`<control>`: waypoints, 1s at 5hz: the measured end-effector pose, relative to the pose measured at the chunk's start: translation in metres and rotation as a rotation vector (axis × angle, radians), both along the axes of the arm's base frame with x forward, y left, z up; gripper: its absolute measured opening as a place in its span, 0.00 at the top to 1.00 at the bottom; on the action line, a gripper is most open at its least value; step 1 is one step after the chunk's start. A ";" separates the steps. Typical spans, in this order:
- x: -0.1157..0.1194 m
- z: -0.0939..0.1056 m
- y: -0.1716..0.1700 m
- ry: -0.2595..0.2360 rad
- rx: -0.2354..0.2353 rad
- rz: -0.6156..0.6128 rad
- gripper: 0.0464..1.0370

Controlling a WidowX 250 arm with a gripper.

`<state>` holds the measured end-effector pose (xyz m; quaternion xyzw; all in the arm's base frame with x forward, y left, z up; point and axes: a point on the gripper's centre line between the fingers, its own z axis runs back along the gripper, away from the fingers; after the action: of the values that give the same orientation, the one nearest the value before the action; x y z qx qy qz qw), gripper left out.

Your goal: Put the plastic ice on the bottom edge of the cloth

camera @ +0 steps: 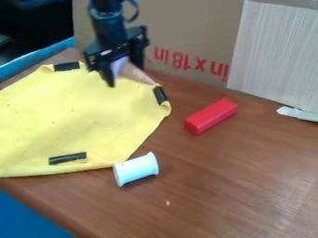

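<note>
Gripper [125, 70] at upper left's got the plastic ice [133, 73] pinched at a slant, so imo that pointy end could snag the yellow cloth [84, 114] if it's carried too low.

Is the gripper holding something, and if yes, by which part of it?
Yes, it appears so: the gripper has the toy ice cream cone by its pale scoop end, with the narrow end pointing out to the image's right.
</note>
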<state>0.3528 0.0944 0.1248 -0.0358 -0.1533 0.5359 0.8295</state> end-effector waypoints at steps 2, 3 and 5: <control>-0.055 -0.012 0.054 0.166 -0.126 0.247 0.26; -0.081 -0.025 0.050 0.262 -0.219 0.270 0.26; -0.110 -0.054 0.033 0.372 -0.277 0.277 0.26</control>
<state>0.2427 0.1271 0.0710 -0.0286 0.0733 0.6576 0.7492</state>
